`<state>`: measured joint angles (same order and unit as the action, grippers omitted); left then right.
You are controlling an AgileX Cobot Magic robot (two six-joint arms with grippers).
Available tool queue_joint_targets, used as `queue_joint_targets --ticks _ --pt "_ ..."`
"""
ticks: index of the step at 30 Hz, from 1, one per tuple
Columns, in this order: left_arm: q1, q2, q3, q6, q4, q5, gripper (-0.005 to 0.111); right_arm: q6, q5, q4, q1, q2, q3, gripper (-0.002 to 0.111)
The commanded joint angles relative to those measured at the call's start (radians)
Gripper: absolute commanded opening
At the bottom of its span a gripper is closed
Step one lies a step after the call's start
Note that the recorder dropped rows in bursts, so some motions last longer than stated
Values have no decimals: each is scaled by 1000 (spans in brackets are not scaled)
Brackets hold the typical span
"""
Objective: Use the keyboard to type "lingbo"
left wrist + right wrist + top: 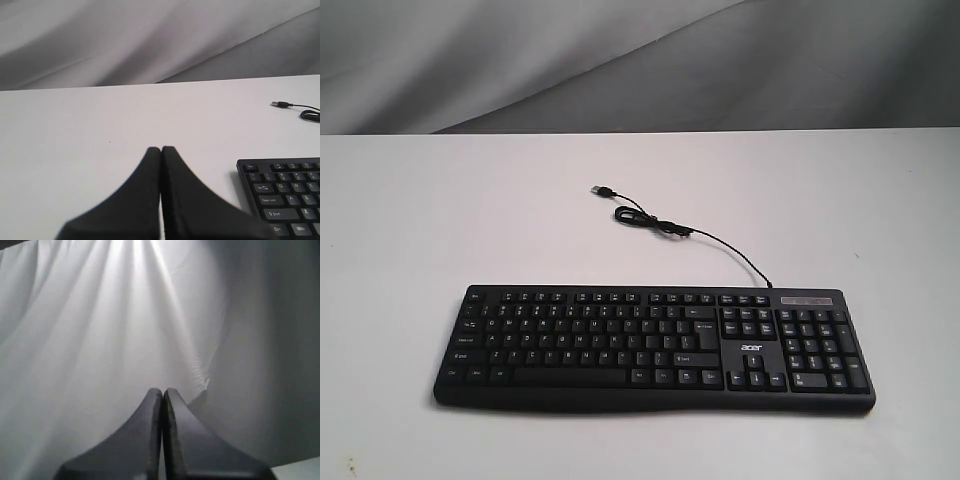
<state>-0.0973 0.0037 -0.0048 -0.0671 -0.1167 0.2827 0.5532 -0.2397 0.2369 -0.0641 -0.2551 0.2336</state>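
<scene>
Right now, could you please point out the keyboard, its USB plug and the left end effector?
keyboard (570,377): exterior view, on the space bar.
USB plug (602,189): exterior view, on the connector at the cable's free end.
left end effector (161,150): left wrist view, where the closed fingertips meet.

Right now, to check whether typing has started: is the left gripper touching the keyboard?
Apart. The exterior view shows the whole keyboard with nothing on it; the left gripper hangs beside it.
</scene>
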Motion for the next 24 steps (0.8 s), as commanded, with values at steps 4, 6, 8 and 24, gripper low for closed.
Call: queue_joint_targets --ticks 4,6,8,24 --pt "-4 -4 5 -2 0 -14 1 145 -39 173 -6 -420 202 0" --pt "-4 -4 5 -2 0 -14 1 203 -47 324 -6 -533 278 0" --pt "-4 -4 5 -2 0 -14 1 256 -47 423 -6 -610 330 0" --pt "-4 -4 5 -2 0 -14 1 1208 -472 1508 -6 -792 675 0"
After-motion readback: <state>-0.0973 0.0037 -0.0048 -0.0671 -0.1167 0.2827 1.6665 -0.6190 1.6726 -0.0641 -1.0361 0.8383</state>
